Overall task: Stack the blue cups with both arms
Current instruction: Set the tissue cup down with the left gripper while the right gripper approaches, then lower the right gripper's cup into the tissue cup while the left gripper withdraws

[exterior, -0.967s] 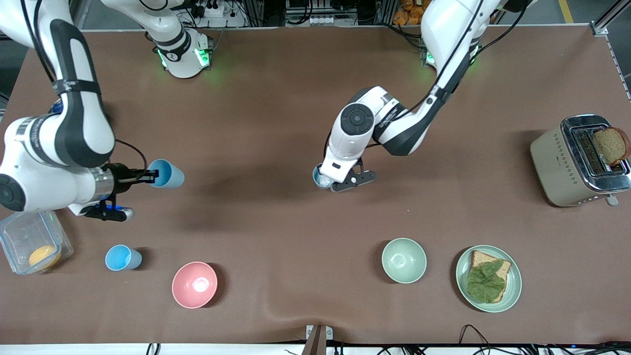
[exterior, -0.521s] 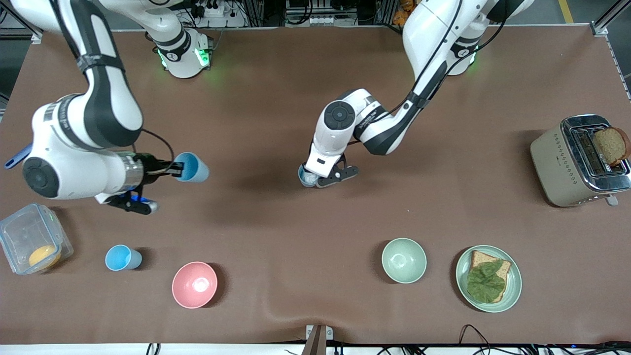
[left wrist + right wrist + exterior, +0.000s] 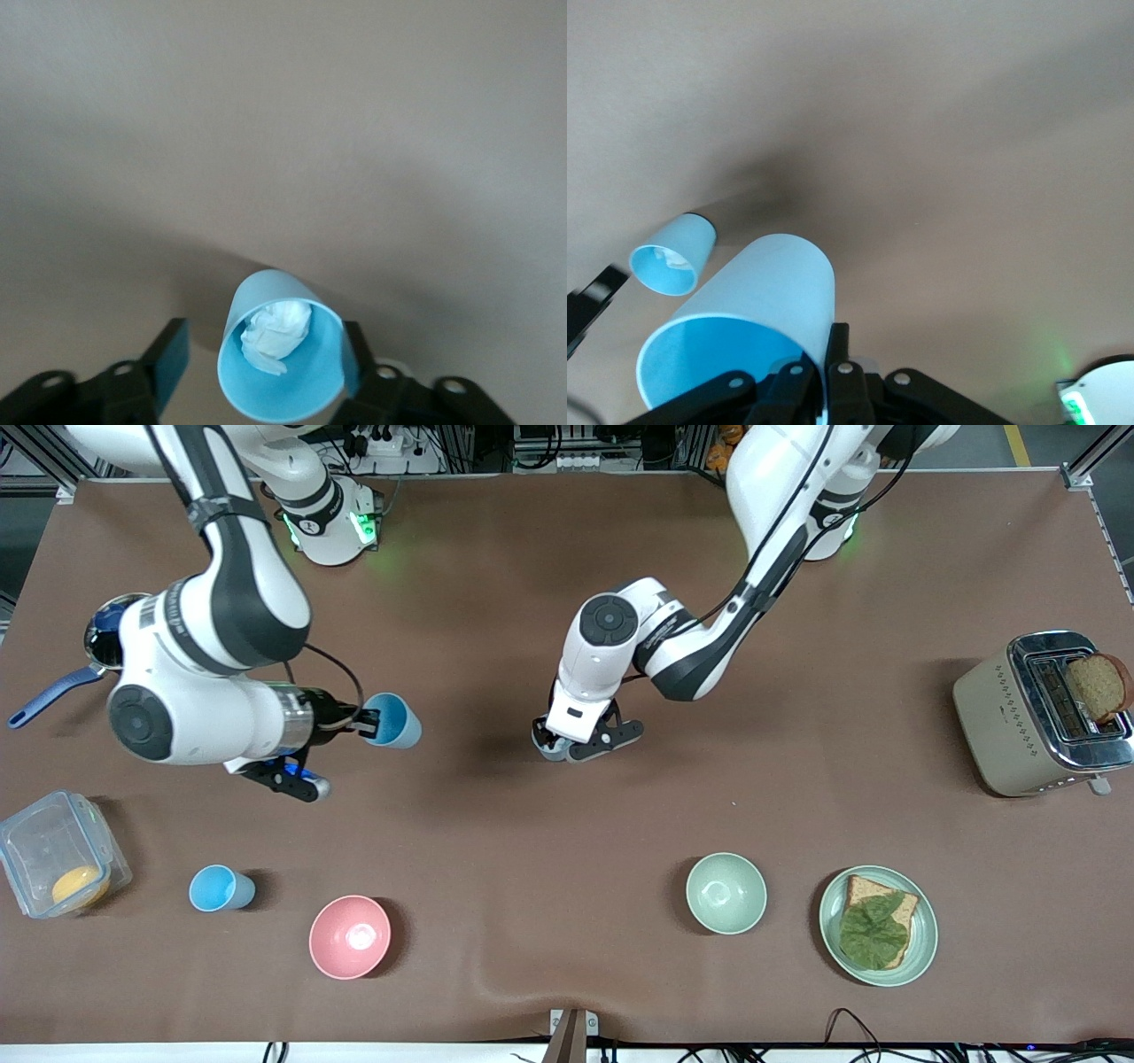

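Nearest the front camera, a pink bowl (image 3: 349,936) and a pale green bowl (image 3: 726,892) are sitting open side up, and nothing can be made out in either. Beside the green bowl, toward the left arm's end, a green plate (image 3: 921,943) is carrying bread topped with a leaf (image 3: 873,932). A sky-blue cup (image 3: 221,888) is standing upright beside the pink bowl, toward the right arm's end, mouth up. Just past it, a clear lidded box (image 3: 35,841) is holding something orange (image 3: 75,884).

Farther from the camera, the right gripper (image 3: 361,723) is pinching the rim of a second blue cup (image 3: 392,721) and holding it in the air over bare table, roughly upright, mouth up and tilted. The cup's base is pointing down. In the right wrist view the fingers (image 3: 834,347) are clamping the cup's wall (image 3: 757,301).

The left gripper (image 3: 563,745) is hanging over mid-table with its jaws spread on either side of a third cup (image 3: 282,350), one finger (image 3: 168,354) standing clear of the wall. This cup is holding crumpled white paper (image 3: 276,334).

Farthest back, a toaster (image 3: 1019,726) is holding a slice of brown bread (image 3: 1097,685).
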You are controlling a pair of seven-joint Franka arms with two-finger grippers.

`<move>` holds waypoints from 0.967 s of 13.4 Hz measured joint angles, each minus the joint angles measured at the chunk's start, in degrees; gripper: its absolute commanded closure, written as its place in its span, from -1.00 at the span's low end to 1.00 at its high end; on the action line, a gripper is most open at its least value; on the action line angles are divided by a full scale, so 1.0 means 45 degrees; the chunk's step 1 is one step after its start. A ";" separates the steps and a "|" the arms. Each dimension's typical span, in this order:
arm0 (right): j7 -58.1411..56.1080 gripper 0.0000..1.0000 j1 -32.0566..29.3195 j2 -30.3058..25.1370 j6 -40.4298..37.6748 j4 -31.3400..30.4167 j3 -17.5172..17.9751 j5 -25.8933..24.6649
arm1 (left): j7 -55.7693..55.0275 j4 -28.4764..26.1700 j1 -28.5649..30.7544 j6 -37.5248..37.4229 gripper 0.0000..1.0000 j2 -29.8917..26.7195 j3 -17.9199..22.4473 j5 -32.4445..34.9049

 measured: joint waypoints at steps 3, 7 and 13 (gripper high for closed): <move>0.1777 1.00 0.1245 0.0014 0.1020 -0.0041 0.0019 0.0064 | 0.0063 0.0162 0.0809 -0.1917 -1.00 -0.1982 0.0070 0.0191; 0.5185 1.00 0.4203 0.0478 0.3548 -0.0388 0.0028 -0.0233 | 0.2735 0.0147 0.2898 -0.4169 -1.00 -0.4277 0.0097 0.0313; 0.6426 1.00 0.5326 0.1629 0.4781 -0.0496 -0.0140 -0.1000 | 0.7567 0.0087 0.5690 -0.6625 -1.00 -0.5773 0.0082 0.0288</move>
